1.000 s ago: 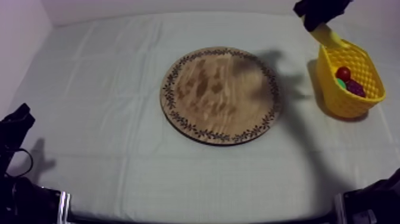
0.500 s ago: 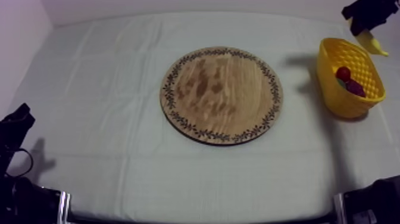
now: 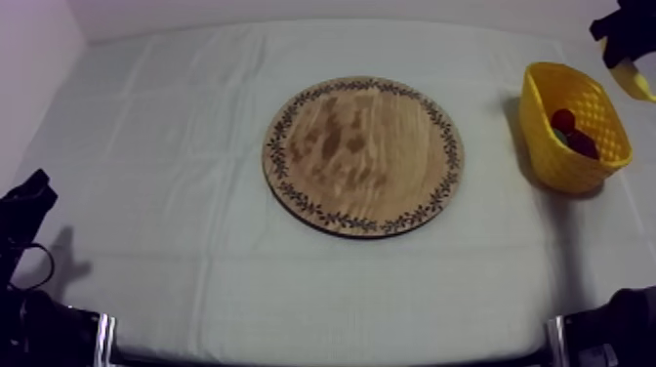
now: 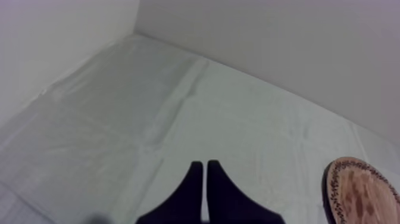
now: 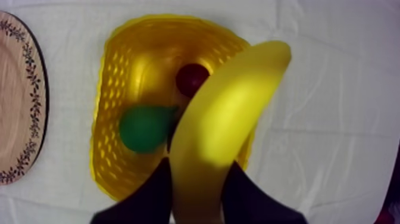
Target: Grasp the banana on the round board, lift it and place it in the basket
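Left claw (image 4: 204, 164): fingers together as a narrow wedge, with nothing between them. Its arm sits low at the left edge of the bench (image 3: 176, 117), well apart from the board (image 3: 363, 156).

Board: lies flat at the bench centre.

Basket (image 3: 556, 161): stands on the bench to the right of the board, near it but not touching. It holds a small red fruit (image 5: 191, 78), a green fruit (image 5: 143, 128) and a dark red item (image 3: 584, 144) too small to identify.

Right claw (image 3: 625, 34): the arm enters from the upper right and is raised above the bench, with the claw at the basket's far right side. Its fingers (image 5: 158, 190) are clamped on one end of the banana (image 5: 226, 119).

Banana: held in the air by the basket's right rim, not inside the basket. Its free end points away from the claw.
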You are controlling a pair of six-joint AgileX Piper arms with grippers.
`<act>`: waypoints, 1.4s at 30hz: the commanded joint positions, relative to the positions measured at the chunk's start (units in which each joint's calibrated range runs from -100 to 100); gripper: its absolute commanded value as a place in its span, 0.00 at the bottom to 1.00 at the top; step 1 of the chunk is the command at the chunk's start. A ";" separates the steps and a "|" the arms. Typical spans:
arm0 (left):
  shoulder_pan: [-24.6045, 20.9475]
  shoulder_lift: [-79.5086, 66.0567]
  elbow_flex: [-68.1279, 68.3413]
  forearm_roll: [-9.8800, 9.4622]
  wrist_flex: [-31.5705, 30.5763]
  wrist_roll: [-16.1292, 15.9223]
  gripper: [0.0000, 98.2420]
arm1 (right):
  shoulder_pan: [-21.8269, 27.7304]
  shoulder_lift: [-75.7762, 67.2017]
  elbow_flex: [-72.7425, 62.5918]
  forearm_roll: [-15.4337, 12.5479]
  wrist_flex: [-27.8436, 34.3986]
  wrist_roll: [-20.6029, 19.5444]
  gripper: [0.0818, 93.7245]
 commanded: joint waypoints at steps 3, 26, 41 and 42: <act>0.01 0.00 0.03 0.03 0.02 -0.01 0.00 | -0.47 1.11 2.35 -0.29 -1.73 -0.99 0.16; 0.01 0.00 0.03 0.03 0.02 -0.01 0.00 | -0.62 17.01 10.63 1.19 -15.69 -5.68 0.32; 0.01 0.00 0.03 0.03 0.02 -0.01 0.00 | -0.93 16.01 12.99 1.41 -17.78 -5.01 0.90; 0.01 0.00 0.03 0.03 0.02 -0.01 0.00 | -1.00 15.36 13.06 1.25 -17.82 -4.96 0.91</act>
